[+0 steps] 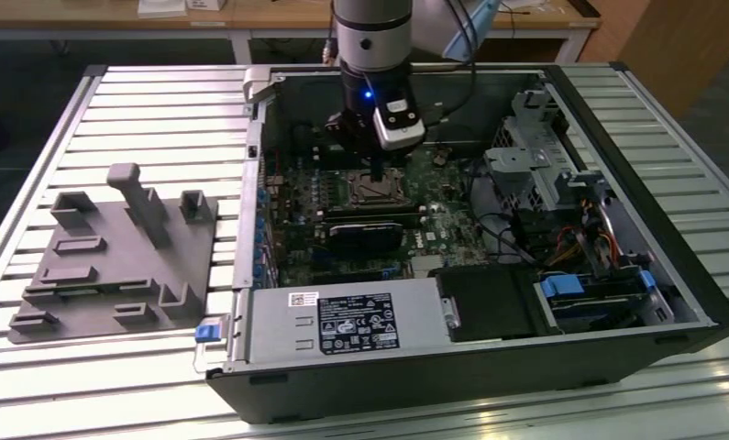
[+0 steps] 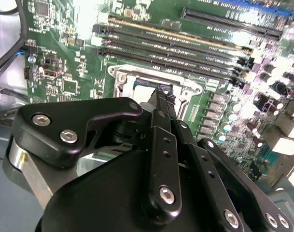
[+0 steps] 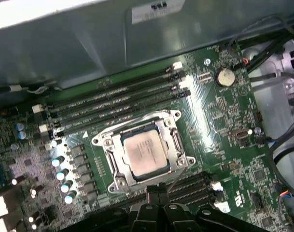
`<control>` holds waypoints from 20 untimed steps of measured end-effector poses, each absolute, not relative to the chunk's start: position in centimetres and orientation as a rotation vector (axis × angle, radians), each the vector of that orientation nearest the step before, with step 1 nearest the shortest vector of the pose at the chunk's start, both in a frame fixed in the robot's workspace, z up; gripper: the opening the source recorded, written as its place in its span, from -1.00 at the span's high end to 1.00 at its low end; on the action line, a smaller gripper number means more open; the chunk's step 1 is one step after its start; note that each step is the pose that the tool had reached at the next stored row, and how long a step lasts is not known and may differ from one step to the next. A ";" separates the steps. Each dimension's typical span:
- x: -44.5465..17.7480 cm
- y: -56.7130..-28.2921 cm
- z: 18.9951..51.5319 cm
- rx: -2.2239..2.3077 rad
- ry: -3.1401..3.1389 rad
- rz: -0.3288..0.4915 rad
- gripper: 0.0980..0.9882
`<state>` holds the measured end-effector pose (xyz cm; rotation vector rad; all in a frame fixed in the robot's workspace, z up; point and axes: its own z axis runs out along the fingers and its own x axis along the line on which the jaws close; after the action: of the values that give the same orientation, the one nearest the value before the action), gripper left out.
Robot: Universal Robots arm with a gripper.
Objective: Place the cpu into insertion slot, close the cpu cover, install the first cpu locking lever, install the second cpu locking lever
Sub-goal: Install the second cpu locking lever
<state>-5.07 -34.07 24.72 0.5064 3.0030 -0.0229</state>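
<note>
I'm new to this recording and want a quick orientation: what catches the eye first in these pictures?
The open black computer case on the slatted metal table, with the arm's gripper lowered over the green motherboard. In the first wrist view, the small silvery-beige square cpu sits in the black-framed insertion slot with the silvery metal cpu cover down around it, gripper beside it. A grey moulded fixture tray lies at the exterior view's left.

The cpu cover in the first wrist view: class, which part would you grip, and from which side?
The cpu cover lies flat around the cpu, so likely pinch a thin outer edge of its frame, coming from straight above.
</note>
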 end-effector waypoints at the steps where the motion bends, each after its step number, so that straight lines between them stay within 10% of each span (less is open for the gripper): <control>1: -5.1 -34.2 24.7 0.506 3.004 -0.023 0.98; 20: -5.5 -35.2 23.9 0.379 3.034 -0.020 0.98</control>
<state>-5.46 -35.18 23.91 0.3785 3.0337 -0.0202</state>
